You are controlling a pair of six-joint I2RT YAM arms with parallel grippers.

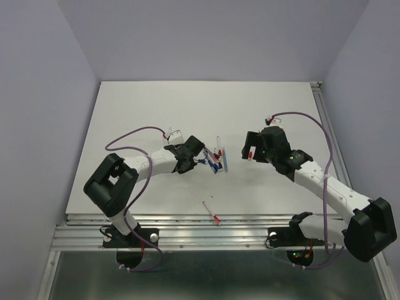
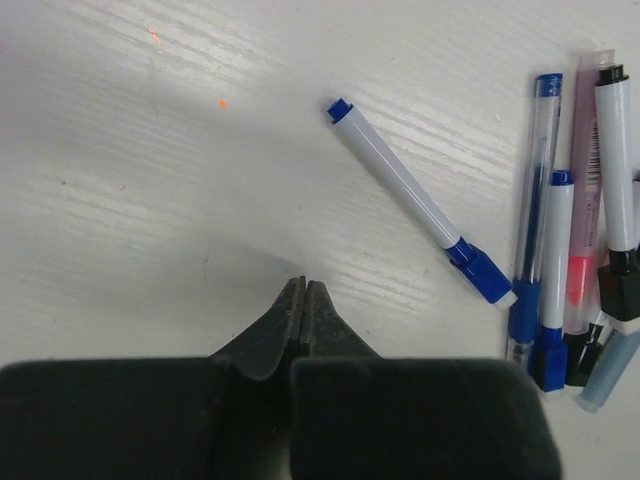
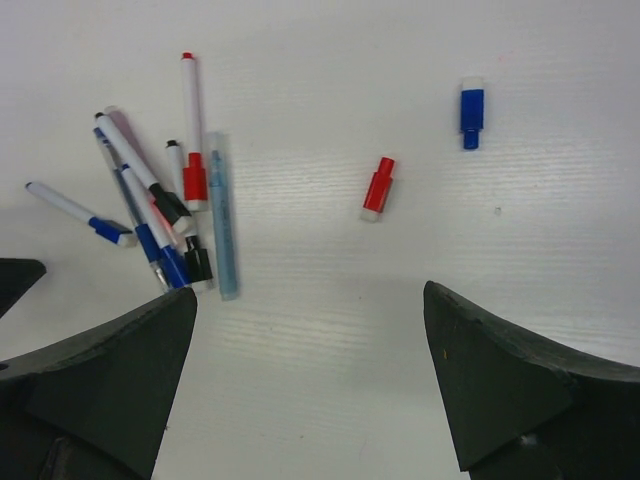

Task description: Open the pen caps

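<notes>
Pens (image 2: 556, 250) lie clustered; one carries a barcode (image 2: 591, 165).

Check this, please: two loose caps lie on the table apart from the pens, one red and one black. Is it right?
Not black: the right wrist view shows the second loose cap is blue. The red cap is right.

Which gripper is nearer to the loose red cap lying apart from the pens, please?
Right. The red cap lies just ahead of the open right gripper; the shut left gripper sits beyond the pile of pens.
</notes>
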